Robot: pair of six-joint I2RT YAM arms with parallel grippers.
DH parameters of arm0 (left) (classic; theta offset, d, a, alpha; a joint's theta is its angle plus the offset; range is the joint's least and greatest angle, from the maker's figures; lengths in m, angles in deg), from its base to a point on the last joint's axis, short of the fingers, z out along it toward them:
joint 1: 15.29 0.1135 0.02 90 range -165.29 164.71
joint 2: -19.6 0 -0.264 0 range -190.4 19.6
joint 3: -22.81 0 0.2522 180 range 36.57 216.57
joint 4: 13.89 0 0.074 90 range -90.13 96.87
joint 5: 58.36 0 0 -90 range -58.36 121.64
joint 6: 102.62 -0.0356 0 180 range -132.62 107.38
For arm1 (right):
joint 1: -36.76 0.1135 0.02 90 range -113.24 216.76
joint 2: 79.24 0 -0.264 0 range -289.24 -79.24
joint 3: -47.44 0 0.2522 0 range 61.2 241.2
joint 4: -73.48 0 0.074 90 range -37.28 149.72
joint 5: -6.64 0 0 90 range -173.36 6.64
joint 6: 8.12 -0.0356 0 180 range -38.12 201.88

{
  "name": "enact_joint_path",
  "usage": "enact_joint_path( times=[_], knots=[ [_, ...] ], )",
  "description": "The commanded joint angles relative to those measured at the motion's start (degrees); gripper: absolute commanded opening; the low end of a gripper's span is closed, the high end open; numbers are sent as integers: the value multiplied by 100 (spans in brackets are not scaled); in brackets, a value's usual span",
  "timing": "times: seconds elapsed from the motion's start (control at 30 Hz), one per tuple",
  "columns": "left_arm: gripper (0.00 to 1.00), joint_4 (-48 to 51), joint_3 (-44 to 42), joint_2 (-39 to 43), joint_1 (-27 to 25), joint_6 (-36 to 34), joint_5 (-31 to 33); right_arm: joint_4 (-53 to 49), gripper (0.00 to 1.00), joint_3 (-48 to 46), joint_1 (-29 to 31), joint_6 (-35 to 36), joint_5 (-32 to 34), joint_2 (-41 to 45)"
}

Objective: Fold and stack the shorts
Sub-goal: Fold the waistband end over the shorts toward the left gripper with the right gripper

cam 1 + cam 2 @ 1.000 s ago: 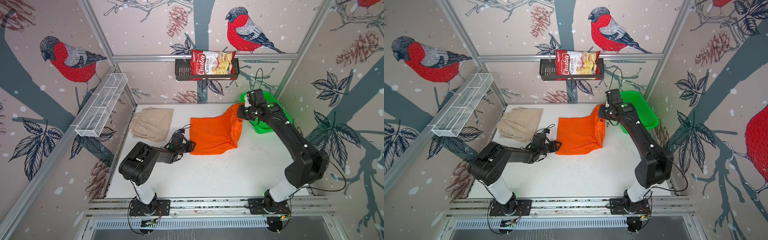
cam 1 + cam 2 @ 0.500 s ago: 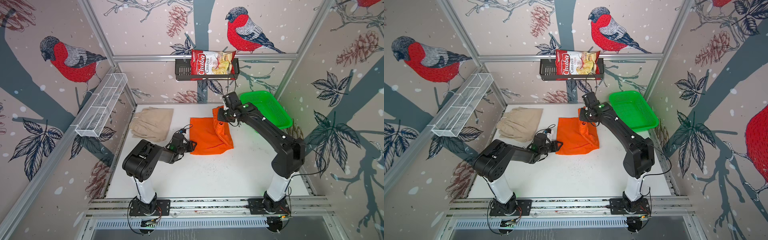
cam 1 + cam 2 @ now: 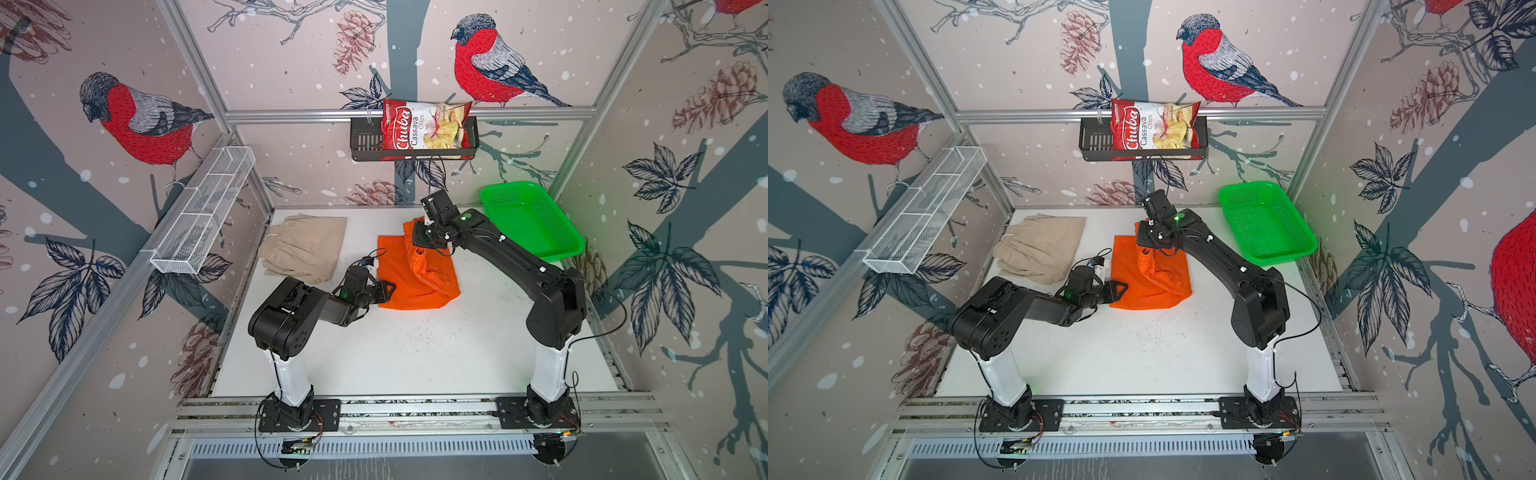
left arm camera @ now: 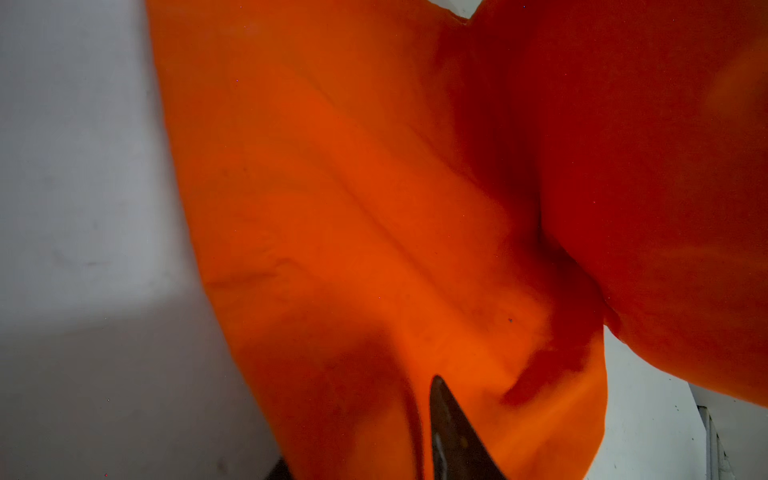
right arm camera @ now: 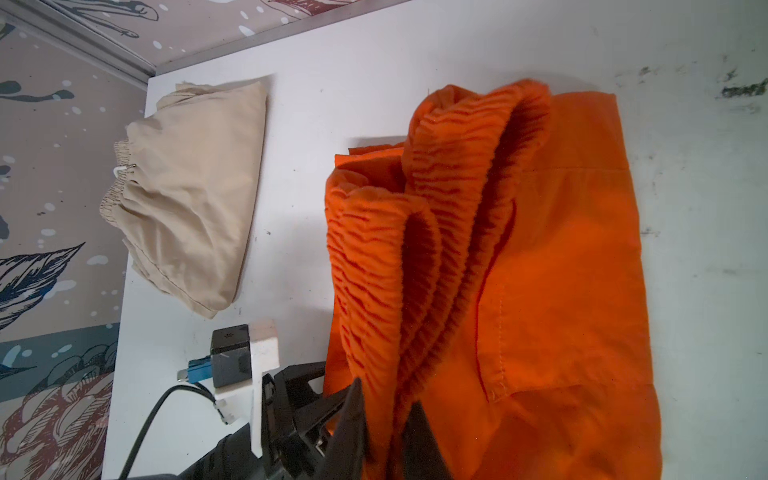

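Orange shorts (image 3: 409, 291) hung clamped in the right claw (image 5: 386, 405); the left claw (image 3: 390, 289) met their edge, grip unclear. Bag (image 3: 424, 129) read "Chuba Cassava Chips".

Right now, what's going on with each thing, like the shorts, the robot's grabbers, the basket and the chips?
orange shorts: lying on the table, waistband side lifted and bunched.
beige shorts: folded, lying untouched at the back left.
right gripper: shut on the orange shorts' waistband.
left gripper: at the orange shorts' edge; grip unclear.
green basket: empty.
chips bag: standing in the black rack.
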Motion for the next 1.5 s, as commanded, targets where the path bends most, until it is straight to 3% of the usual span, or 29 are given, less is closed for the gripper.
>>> enact_joint_path(
  times=[0.0, 0.3, 0.43, 0.6, 0.7, 0.83, 0.93, 1.03, 1.2, 1.47],
  knots=[
    [37, 748, -17, -96, 5, 76, 19, 269, 14, 38, 35, -101, -196, -99],
    [38, 800, 36, -83, 5, 80, 16, 665, 14, -128, 114, -216, -642, -390],
    [45, 808, -123, 248, 108, 199, 67, 651, 14, -158, 84, -176, -617, -558],
    [56, 578, -585, 897, 596, 463, -193, 1040, 18, -408, 61, -89, -830, -648],
    [60, 422, -860, 1254, 926, 637, -392, 1577, 28, -679, 61, -68, -1195, -701],
    [70, 292, -1060, 1642, 1214, 857, -587, 2477, 59, -1045, 40, -36, -1907, -858],
    [74, -114, -1234, 1801, 1361, 1182, -801, 3465, 68, -1504, -59, -384, -2432, -773],
    [78, -416, -1249, 1790, 1438, 1412, -1058, 3889, 68, -1857, -144, -447, -2391, -433],
    [80, -844, -1131, 1384, 1445, 1703, -1390, 3774, 63, -2430, -318, -146, -1952, 154],
    [81, -2025, -1198, 440, 1439, 2344, -1683, 3827, 38, -2820, -424, -52, -2103, -220]
  ],
)
